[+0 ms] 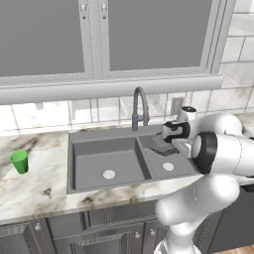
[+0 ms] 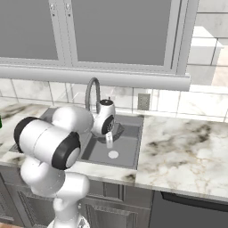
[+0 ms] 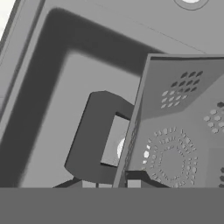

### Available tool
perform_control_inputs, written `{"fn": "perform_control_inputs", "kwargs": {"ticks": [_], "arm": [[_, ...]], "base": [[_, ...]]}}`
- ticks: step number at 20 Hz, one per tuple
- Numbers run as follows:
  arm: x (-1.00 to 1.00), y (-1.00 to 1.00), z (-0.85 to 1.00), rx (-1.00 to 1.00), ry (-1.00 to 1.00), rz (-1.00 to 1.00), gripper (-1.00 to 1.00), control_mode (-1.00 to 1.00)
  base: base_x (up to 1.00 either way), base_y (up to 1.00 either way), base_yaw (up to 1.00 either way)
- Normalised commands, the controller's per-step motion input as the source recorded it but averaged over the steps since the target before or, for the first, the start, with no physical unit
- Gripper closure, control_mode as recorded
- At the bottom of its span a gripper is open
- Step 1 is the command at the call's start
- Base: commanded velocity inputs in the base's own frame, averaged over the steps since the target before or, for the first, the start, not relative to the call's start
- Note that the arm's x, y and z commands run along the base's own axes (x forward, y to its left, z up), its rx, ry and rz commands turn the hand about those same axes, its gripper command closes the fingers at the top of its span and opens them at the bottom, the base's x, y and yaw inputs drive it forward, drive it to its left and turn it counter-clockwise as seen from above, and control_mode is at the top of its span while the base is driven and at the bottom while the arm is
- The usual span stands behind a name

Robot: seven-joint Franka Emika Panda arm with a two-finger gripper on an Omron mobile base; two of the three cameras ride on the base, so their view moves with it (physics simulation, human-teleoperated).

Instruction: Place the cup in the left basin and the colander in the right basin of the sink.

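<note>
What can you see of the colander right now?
The colander is dark grey, and in the hand view it looks angular, with flat walls and floor pierced by clusters of small round holes and a broad loop handle on one side. The gripper is shut on its wall next to that handle, one finger on each side. In the left base view it hangs tilted at the gripper, over the right basin near the back wall; whether it touches the basin I cannot tell.
</note>
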Motion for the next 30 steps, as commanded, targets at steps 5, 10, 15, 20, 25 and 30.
{"fn": "perform_control_inputs", "kwargs": {"ticks": [5,10,15,20,25,30], "arm": [[0.24,0.00,-0.24,0.04,0.00,0.03,1.00,-1.00],[0.09,-0.11,-0.46,0.03,0.00,0.01,1.00,-1.00],[0.06,-0.16,-0.46,0.02,0.00,0.01,1.00,-1.00],[0.15,-0.15,-0.40,0.01,0.00,0.01,1.00,-1.00],[0.28,-0.01,-0.31,0.01,0.00,0.00,1.00,-1.00],[0.39,0.00,-0.17,0.01,0.00,0.00,1.00,-1.00]], "base": [[0.00,0.00,0.00],[0.00,0.00,0.00],[0.00,0.00,0.00],[0.00,0.00,0.00],[0.00,0.00,0.00],[0.00,0.00,0.00]]}}
